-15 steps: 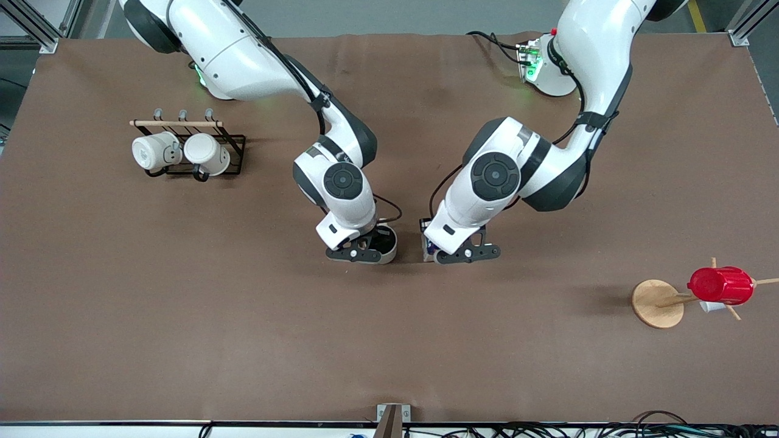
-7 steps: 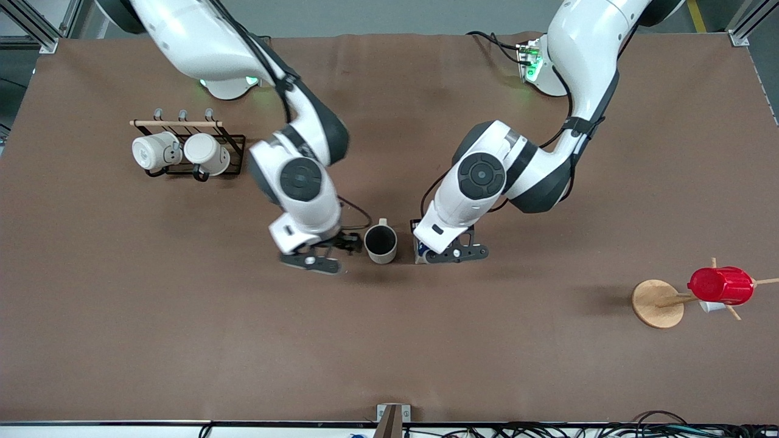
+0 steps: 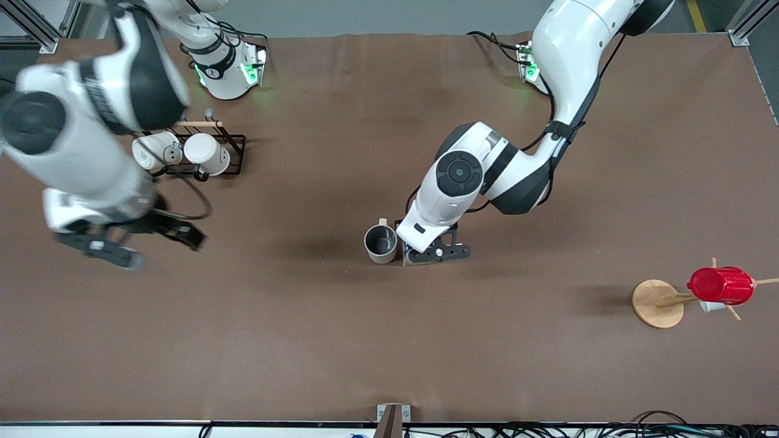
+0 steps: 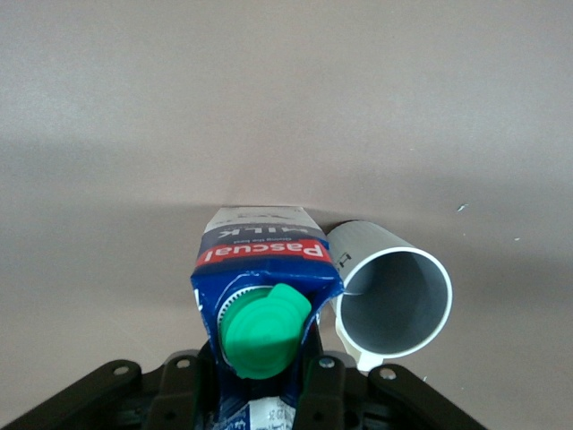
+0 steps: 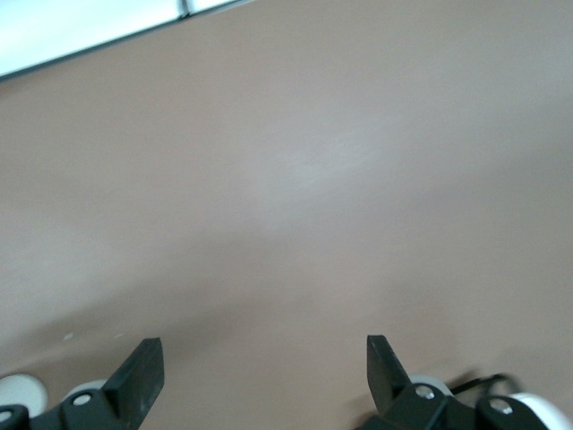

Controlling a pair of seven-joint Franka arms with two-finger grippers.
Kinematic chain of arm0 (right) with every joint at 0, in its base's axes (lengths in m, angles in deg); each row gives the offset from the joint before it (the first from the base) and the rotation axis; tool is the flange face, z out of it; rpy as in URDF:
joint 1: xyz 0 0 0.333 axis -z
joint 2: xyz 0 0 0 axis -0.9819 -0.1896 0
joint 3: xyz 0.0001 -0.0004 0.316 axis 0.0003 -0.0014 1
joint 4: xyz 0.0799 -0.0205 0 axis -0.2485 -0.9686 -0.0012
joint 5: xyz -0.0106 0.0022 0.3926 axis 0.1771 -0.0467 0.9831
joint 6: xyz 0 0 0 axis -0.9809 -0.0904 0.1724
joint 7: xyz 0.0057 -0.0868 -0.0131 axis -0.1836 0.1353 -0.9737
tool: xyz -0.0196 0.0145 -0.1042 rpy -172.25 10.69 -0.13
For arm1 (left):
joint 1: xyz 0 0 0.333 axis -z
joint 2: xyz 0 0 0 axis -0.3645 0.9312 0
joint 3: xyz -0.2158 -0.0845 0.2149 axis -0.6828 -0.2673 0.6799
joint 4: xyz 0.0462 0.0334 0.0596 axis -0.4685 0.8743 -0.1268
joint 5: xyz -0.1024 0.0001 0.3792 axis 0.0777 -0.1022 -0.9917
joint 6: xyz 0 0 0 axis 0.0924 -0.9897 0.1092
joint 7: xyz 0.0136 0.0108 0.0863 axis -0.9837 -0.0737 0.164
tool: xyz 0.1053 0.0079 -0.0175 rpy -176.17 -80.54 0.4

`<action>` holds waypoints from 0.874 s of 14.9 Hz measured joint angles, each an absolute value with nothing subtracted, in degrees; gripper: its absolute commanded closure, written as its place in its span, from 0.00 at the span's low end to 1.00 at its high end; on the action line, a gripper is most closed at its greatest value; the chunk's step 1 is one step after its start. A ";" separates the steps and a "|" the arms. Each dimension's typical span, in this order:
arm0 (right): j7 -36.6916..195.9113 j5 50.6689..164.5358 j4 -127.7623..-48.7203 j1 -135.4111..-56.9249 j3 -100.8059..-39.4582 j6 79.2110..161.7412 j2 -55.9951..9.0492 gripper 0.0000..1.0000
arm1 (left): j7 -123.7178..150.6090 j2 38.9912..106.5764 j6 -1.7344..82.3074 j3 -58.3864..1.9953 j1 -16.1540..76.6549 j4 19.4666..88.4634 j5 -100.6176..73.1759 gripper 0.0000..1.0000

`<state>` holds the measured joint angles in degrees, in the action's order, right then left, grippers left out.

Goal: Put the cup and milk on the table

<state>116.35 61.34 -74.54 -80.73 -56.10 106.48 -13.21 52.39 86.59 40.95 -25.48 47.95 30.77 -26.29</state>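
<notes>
The cream-white cup [image 3: 381, 243] stands upright on the brown table [image 3: 389, 340] near its middle, free of any gripper. It also shows in the left wrist view [image 4: 394, 296]. My left gripper [image 3: 435, 252] is shut on the milk [image 4: 260, 269], a blue and white carton with a green cap [image 4: 265, 331]. It holds the carton upright right beside the cup, toward the left arm's end, with its base down at the table. In the front view the hand hides most of the carton. My right gripper [image 3: 179, 234] is open and empty over bare table toward the right arm's end, also seen in the right wrist view [image 5: 262, 363].
A black wire rack [image 3: 234, 152] with two white mugs [image 3: 182, 152] stands toward the right arm's end, close to the right arm. A wooden peg stand [image 3: 654, 303] carrying a red ribbed cup [image 3: 721, 286] stands toward the left arm's end.
My right gripper let go of the cup and swung away toward the right arm's end. My left gripper carried the milk sideways up against the cup.
</notes>
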 measured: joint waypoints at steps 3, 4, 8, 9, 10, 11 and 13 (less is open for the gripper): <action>108.33 63.68 -74.84 -78.56 -61.37 104.03 -9.22 0.00 | 52.41 86.63 41.45 -24.55 48.95 30.60 -26.29 0.00; 105.07 65.61 -74.86 -78.28 -63.57 102.78 -8.01 0.00 | 52.41 86.64 41.52 -24.51 48.96 30.58 -26.29 0.00; 96.94 68.68 -75.14 -74.57 -67.05 95.64 -3.39 0.00 | 52.40 86.29 41.70 -23.29 48.85 29.36 -26.47 0.00; 96.30 69.43 -75.57 -74.54 -67.67 94.57 -2.54 0.00 | 52.35 85.59 41.67 -22.57 48.71 28.71 -27.03 0.00; 95.45 70.57 -76.08 -74.55 -68.00 94.20 -1.87 0.00 | 52.20 84.39 41.37 -21.70 48.41 28.16 -28.21 0.00; 94.58 71.34 -76.43 -74.59 -68.09 94.16 -1.54 0.00 | 51.76 82.67 40.52 -20.72 47.69 27.87 -29.73 0.00; 93.28 71.90 -76.46 -74.98 -68.06 94.23 -1.51 0.00 | 48.60 78.64 36.53 -19.97 44.47 27.80 -32.11 0.00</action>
<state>93.28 71.90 -76.46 -74.98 -68.06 94.23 -1.51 48.60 78.64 36.53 -19.97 44.47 27.80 -32.11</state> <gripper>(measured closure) 0.000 0.000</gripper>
